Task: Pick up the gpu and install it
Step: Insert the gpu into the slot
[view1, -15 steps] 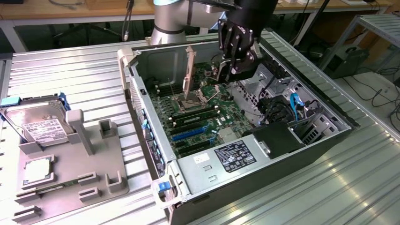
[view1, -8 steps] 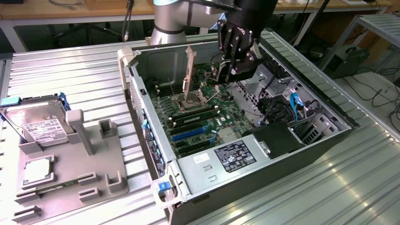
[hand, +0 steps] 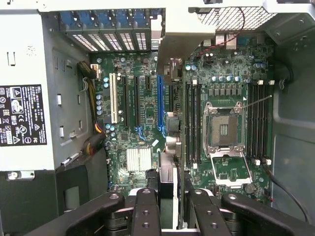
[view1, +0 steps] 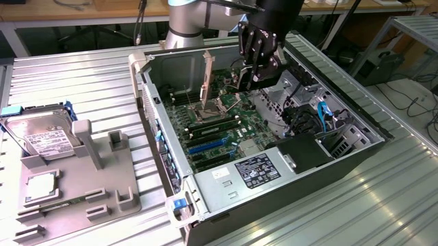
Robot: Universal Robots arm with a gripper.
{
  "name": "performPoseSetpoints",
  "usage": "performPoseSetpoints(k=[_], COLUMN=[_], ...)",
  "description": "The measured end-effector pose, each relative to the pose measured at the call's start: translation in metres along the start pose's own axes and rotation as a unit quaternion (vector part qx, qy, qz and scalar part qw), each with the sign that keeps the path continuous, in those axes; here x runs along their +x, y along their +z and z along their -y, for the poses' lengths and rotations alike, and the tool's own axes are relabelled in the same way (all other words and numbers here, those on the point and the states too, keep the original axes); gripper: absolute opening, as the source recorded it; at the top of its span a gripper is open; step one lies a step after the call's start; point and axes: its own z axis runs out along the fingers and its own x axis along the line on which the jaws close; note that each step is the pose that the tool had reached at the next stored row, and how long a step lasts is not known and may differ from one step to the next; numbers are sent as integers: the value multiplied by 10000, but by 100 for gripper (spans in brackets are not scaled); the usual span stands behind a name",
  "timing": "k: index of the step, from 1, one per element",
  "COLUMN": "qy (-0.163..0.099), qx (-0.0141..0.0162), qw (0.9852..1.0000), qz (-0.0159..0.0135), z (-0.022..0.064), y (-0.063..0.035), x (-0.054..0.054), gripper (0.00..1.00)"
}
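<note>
We saw the hand [view1: 257, 74] [hand: 170, 196] hanging inside the open computer case [view1: 164, 66], with its fingers [hand: 146, 206] clamped on the graphics card [view1: 236, 82] [hand: 167, 167]. The card stood on its edge between the two fingers, so from the wrist we looked straight along its thin upper edge. It ran forward, away from the hand, and its silver bracket [view1: 206, 72] [hand: 182, 44] was at the far end, close to the rear wall of the case.

Below the hand and the card lay the main board [view1: 219, 128] [hand: 142, 98]. The long blue slot [hand: 159, 103] lay under the card and just to one side of its line. The card's lower edge hung above the board. The empty processor socket [view1: 205, 110] [hand: 225, 129] lay beside the card, on the other side from the blue slot. The power supply [view1: 257, 171] [hand: 24, 113] with its black label sat along the side of the case, to the left of the hand in the wrist view.

Outside the case, well apart from the hand, a hard drive [view1: 41, 136] lay on a grey holder [view1: 75, 189].
</note>
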Motion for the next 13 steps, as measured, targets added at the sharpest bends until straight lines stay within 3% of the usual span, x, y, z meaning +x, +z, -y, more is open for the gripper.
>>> performPoseSetpoints(k=[3,6,10,13], qy=[-1,-74,90,65], qx=[0,-1,1,1], qw=[10000,10000,10000,10000], qz=[0,1,-1,-1], z=[-65,-67,-72,-99], y=[19,97,199,281], x=[-2,-6,-7,-10], gripper=[28,28,28,28])
